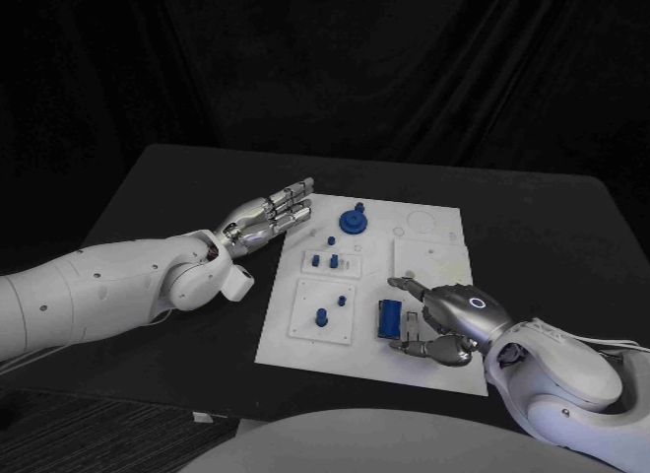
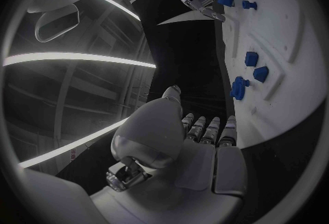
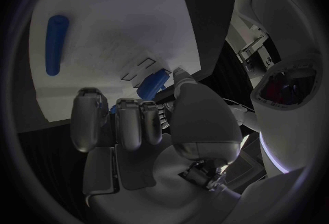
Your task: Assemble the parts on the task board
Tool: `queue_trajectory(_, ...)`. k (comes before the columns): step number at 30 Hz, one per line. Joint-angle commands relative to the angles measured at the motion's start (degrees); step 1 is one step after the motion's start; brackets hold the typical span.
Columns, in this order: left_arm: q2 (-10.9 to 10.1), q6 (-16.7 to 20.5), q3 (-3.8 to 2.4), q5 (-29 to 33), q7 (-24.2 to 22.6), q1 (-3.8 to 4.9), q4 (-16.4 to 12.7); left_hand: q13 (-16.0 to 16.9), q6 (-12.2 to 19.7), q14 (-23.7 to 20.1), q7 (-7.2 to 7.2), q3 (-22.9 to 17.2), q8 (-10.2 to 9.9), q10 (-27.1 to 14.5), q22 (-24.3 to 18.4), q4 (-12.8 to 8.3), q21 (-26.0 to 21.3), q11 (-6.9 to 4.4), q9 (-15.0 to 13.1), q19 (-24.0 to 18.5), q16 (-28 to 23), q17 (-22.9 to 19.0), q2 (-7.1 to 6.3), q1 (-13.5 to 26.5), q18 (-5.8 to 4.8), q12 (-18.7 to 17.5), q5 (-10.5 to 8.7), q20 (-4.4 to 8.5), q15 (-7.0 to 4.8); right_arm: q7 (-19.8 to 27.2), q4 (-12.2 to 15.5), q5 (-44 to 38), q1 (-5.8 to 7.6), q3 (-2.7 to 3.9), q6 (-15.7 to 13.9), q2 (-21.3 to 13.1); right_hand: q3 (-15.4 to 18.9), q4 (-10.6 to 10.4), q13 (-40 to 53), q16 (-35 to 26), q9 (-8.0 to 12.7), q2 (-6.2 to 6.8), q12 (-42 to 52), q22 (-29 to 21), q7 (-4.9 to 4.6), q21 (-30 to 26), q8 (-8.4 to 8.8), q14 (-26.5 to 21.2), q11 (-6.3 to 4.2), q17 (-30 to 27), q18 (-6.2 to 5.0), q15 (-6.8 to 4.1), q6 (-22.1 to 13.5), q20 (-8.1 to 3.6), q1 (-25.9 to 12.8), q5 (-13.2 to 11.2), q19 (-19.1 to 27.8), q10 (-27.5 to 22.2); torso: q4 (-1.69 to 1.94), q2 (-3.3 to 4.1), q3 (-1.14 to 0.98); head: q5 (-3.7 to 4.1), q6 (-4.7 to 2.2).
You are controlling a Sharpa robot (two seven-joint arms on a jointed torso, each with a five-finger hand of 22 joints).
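Right hand (image 1: 450, 320) is sitting closest to the camera, hovering over the near right corner of the task board (image 1: 424, 370), fingers partly open above a blue block (image 3: 155, 83). From the right wrist view it looks like the thumb and a finger are spread apart over that piece, not holding it.

That part is lying right next to a clear frame that's resting flat on the board beside the hand. Further up the board, a pair of short blue pegs (image 1: 325, 261) are standing in their block, another small blue peg (image 1: 321, 317) is sitting in the near left block, and a round blue knob (image 1: 354, 221) is sitting at the far edge.

Left hand (image 1: 269, 219) is hanging off the board's far left side, fingers stretched out flat and apart, holding nothing.

My guess on handling: these pieces are looking like hard, light plastic, so stiff and not fragile, but smooth enough to be slipping out of metal fingertips. I'd be pinching the block across its flat sides, around its middle so it isn't tipping.
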State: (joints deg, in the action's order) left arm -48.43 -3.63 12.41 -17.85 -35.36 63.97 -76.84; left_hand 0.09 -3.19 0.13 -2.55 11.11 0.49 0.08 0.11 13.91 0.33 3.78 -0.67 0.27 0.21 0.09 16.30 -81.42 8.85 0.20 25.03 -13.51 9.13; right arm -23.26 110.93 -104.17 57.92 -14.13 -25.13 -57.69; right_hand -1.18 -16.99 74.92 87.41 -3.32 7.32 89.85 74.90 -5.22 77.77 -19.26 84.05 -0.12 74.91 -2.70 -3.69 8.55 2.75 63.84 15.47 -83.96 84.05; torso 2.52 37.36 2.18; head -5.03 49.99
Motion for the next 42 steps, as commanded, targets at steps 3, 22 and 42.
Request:
queue_trajectory(3,0.0,-0.7,-0.05,0.0,-0.5,-0.12,-0.1,-0.1,0.0,-0.1,0.4,-0.2,0.4,-0.1,0.1,0.1,-0.2,0.28,-0.1,-0.1,-0.2,-0.1,0.0,0.0,-0.27,-0.2,0.17,-0.46,0.38,0.6,0.8,-0.2,-0.14,0.01,-4.4,-0.8,-1.0,0.5,15.1,-0.3,-1.4,-1.65,0.2,11.3,-0.74,0.1,-7.46,4.4,0.23,6.8,-0.16,0.02,6.5,-0.21,3.5,3.1,-1.0,6.0,0.07,0.01,0.0,0.1,0.01)
queue_trajectory(22,0.1,-0.9,-0.05,0.0,-0.2,-0.21,-0.1,-0.1,-0.2,-0.1,0.8,-0.4,0.4,-0.1,0.1,0.0,-0.2,0.26,-0.1,-0.1,-0.2,-0.1,0.01,-0.1,-0.29,-0.2,0.27,-0.54,0.47,-0.4,0.1,-0.2,-0.18,0.0,-2.1,0.4,1.5,0.3,15.1,-0.5,-7.8,0.08,0.2,11.2,-1.84,-0.4,-24.72,4.3,1.31,6.1,-0.24,0.95,11.6,0.68,6.1,-4.0,-1.0,6.0,0.06,0.08,0.04,0.13,0.01)
queue_trajectory(42,0.2,-1.1,-0.05,0.0,0.1,-0.23,-0.1,-0.1,-2.6,-0.1,5.09,-1.1,1.0,-0.1,0.1,-0.3,-0.2,-0.89,-0.5,-0.1,-0.2,-0.1,-0.14,0.4,-0.32,-0.2,0.27,-0.71,0.66,-0.5,-0.8,-0.2,-0.33,0.0,-2.9,1.6,-0.1,0.7,15.1,-0.6,-11.1,-2.83,0.2,11.2,-0.6,-0.6,-31.69,4.2,0.32,6.0,-0.31,0.21,10.7,0.19,7.5,12.7,-0.9,6.0,0.04,0.02,0.02,-0.01,0.01)
